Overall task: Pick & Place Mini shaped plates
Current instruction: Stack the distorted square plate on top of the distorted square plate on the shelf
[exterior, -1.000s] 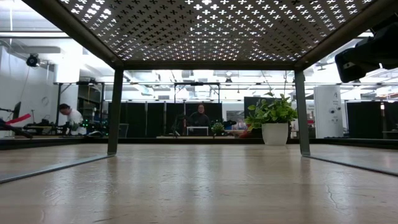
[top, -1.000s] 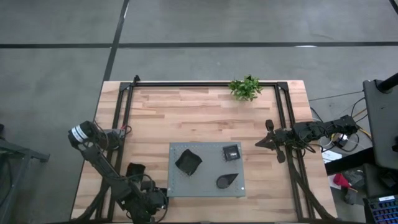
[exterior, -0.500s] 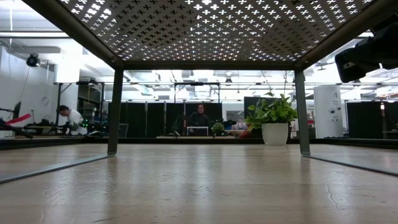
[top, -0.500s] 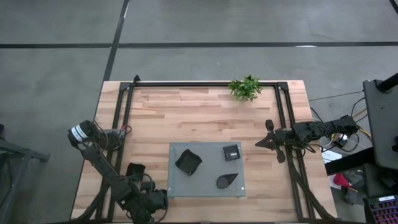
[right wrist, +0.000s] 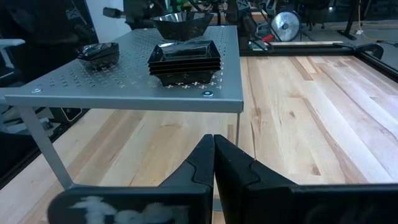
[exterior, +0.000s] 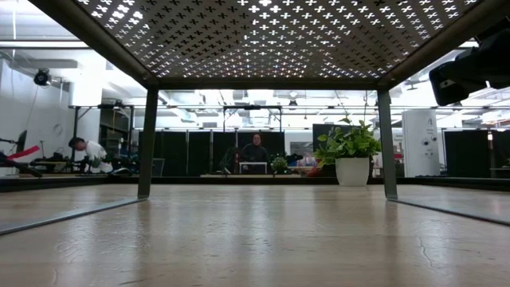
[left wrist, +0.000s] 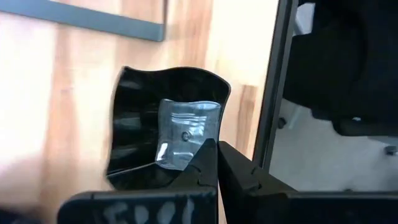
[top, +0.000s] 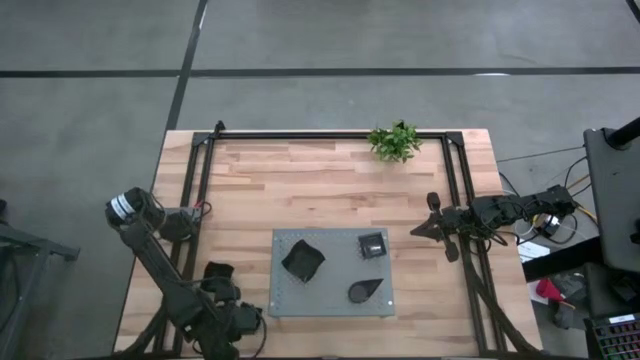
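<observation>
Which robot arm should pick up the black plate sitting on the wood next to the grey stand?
The left one. The left gripper points straight at that black plate, which lies close in front of it. The right gripper waits on the other side of the grey stand, farther away.

Overhead camera looks straight down on the table (top: 300, 190); the low one looks level across it, under the grey stand (exterior: 263, 36)

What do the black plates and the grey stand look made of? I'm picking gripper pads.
Stacked square plates: glossy black, probably plastic or glazed ceramic; highlights glint on the rims. Plate by the left gripper: same shiny finish. Grey stand: matte perforated sheet metal, judging by its thin bent edge.
</observation>
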`<state>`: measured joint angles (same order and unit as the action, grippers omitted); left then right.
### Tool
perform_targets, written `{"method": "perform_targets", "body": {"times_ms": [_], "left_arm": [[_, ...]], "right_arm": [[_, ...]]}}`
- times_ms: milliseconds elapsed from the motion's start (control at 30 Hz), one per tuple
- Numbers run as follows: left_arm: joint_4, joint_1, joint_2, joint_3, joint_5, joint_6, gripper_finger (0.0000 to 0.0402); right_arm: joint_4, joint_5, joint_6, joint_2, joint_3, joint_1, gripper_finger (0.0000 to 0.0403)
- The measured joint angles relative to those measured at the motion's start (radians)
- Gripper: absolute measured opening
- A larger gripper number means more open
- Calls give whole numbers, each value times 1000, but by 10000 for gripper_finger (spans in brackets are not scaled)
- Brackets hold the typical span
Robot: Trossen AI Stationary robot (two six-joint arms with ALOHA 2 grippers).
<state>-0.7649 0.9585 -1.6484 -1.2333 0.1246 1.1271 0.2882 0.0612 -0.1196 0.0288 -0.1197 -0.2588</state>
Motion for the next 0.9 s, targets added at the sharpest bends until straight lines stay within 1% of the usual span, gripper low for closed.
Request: {"method": "perform_targets", "body": {"times_ms": [100,333,567,767,833,900], "left_arm": [[-115,0,1,-68,6,-7,0],[-299,-1,2,-196,51,-52,0],[-485,-4,2,-275,57,-36,0],[-727,-8,2,-342,59,-35,0],[-805,-12,2,-365,82,-39,0],[-806,-18,6,-379,129,-86,0]], "right_arm": [[0,0,0,0,0,0,8],[0,0,0,0,0,0,8],[0,0,0,0,0,0,8],[0,0,0,0,0,0,8],[0,0,0,0,0,0,8],[0,0,0,0,0,0,8]]}}
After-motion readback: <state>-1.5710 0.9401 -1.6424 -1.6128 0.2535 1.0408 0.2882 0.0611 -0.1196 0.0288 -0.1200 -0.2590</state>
